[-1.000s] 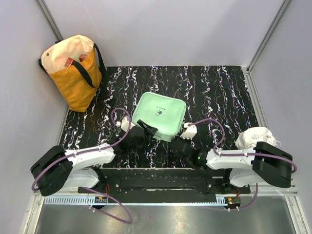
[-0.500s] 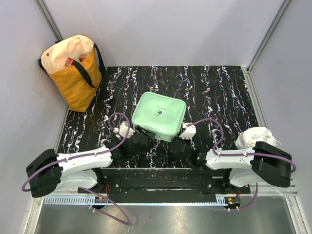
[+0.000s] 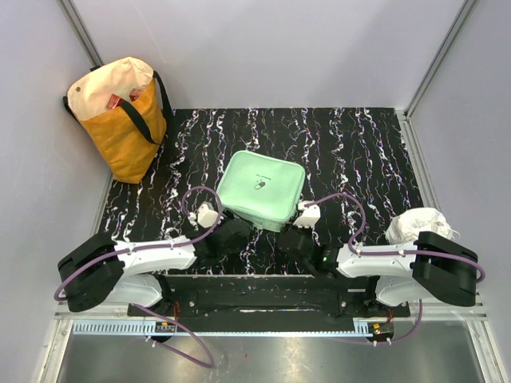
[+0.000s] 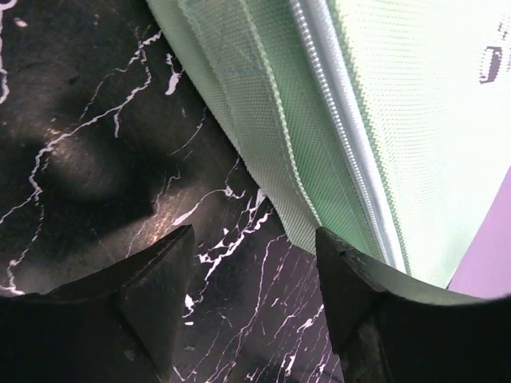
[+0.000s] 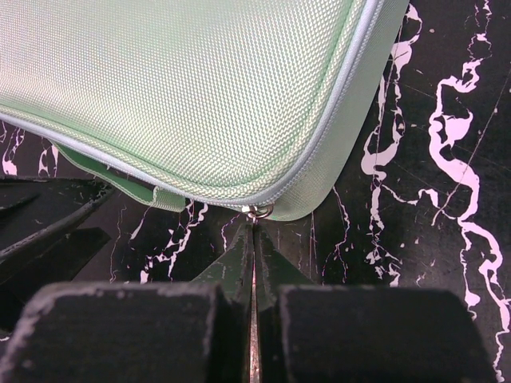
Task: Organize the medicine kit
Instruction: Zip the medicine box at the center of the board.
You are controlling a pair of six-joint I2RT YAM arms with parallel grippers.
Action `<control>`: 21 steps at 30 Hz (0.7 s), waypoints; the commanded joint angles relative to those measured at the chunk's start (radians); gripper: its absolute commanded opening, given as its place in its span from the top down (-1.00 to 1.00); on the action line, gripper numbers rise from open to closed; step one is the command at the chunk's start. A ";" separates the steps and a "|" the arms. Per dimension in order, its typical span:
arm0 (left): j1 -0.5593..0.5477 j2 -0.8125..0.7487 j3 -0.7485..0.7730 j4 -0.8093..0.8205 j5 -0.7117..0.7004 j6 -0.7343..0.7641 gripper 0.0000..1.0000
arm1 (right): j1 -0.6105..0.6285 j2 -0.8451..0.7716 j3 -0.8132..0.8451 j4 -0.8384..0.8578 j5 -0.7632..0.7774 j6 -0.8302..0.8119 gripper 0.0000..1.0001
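Jaws of the right gripper [image 5: 254, 235] are pressed flat together. A small metal zip ring [image 5: 259, 211] sits right at their tips, on the near corner of the mint-green medicine kit [image 5: 176, 88] directly ahead. Whether a pull tab is pinched between them cannot be told. The left gripper [image 4: 251, 263] is spread wide and holds nothing. Bare black marbled table [image 4: 96, 144] shows between its fingers, and the kit's zipped side lies just ahead and to its right. The kit is closed, lid up. A yellow-and-cream tote bag [image 3: 120, 112] stands well beyond the left gripper, off to its left.
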 commanded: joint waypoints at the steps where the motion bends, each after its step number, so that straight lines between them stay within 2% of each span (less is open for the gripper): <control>1: 0.014 0.017 0.038 0.089 -0.031 0.021 -0.32 | 0.009 -0.029 0.025 0.030 0.065 -0.039 1.00; 6: 0.031 0.042 0.032 0.148 0.004 0.044 -0.35 | 0.011 -0.033 0.015 0.047 0.054 -0.065 1.00; 14: 0.094 0.166 0.087 0.182 0.144 0.112 -0.33 | 0.011 0.002 0.013 0.096 0.007 -0.169 1.00; 17: 0.098 0.206 0.115 0.160 0.150 0.133 -0.27 | 0.012 0.008 0.013 0.110 -0.005 -0.198 1.00; 19: 0.103 0.230 0.132 0.137 0.156 0.146 -0.12 | 0.014 0.014 0.012 0.134 -0.019 -0.217 1.00; 21: 0.107 0.250 0.133 0.137 0.156 0.158 -0.04 | 0.015 0.025 0.012 0.153 -0.032 -0.241 1.00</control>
